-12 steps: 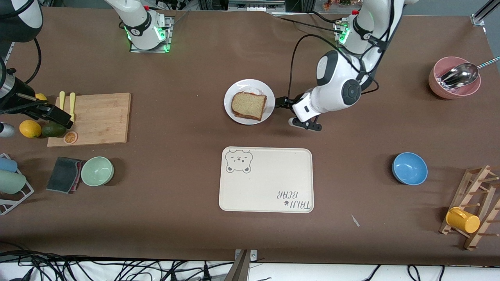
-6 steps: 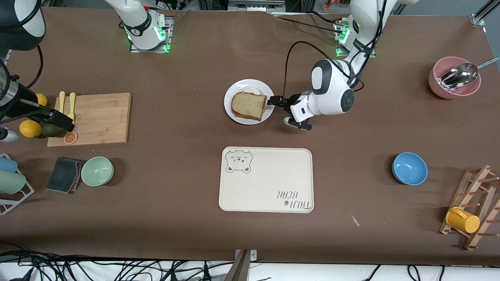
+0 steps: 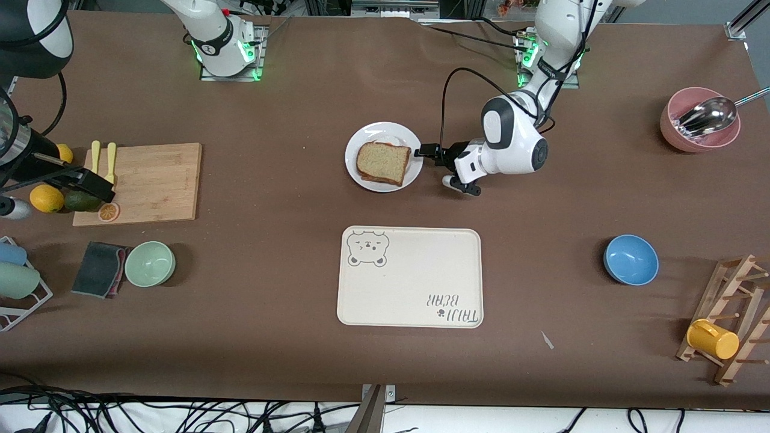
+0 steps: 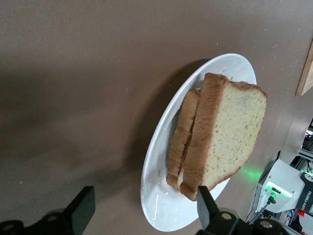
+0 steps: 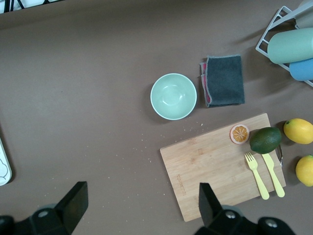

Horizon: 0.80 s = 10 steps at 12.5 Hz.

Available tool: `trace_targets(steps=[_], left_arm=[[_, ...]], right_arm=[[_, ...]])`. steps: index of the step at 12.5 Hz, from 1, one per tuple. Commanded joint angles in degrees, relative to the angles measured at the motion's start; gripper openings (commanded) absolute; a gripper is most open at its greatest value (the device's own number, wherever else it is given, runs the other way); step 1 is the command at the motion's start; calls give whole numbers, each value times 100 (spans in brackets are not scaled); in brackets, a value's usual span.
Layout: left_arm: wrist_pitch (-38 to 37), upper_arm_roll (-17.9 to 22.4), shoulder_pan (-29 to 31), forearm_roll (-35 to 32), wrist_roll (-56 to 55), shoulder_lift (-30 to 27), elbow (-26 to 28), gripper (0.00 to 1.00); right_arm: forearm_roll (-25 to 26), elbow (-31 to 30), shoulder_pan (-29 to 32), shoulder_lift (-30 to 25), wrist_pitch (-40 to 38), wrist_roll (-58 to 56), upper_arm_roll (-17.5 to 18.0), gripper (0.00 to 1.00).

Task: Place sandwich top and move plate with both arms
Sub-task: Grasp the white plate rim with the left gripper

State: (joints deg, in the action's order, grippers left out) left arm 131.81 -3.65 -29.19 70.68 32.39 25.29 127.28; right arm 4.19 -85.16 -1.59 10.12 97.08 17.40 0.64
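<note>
From my seat, the right gripper (image 3: 90, 183) waits high over the cutting board (image 3: 150, 180) end of the table, its fingers spread wide and holding nothing; below it I see the green bowl (image 5: 173, 96), a grey cloth (image 5: 224, 81) and yellow cutlery (image 5: 264, 175).

Moving along, the plate (image 3: 361, 139) sits just ahead of the left gripper (image 3: 438, 165), with the bread slice (image 3: 383, 162) already lying on the sandwich. The left gripper is low at the plate's edge, fingers (image 4: 80, 211) released and straddling the rim, not clamped on anything that I can see.

I judge the plate to be glossy, stiff and slippery, and breakable if dropped; the rim is the only place to pinch it, and I'd want a hold on each side of it. The bread is soft and light, its crust overhanging slightly, so a tilt could slide it off.

Below the gripper lies the cream tray (image 3: 409, 276), printed with a bear face and lettering I read as "TAIJI BEAR".
</note>
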Motion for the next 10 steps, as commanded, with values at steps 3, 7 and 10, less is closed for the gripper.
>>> trace_targets(steps=[3,7,10], left_arm=[[64,14,-69,656,250,187,34,74],[248,14,-236,877,250,319,-1,72],[248,14,-376,1298,320,389,-19,66]], right_arm=[[-293,140,28,-54,-119,-43,-2,100],[-577,113,28,-63,-312,-297,-46,100],[-559,105,28,-54,-408,-387,-55,100]])
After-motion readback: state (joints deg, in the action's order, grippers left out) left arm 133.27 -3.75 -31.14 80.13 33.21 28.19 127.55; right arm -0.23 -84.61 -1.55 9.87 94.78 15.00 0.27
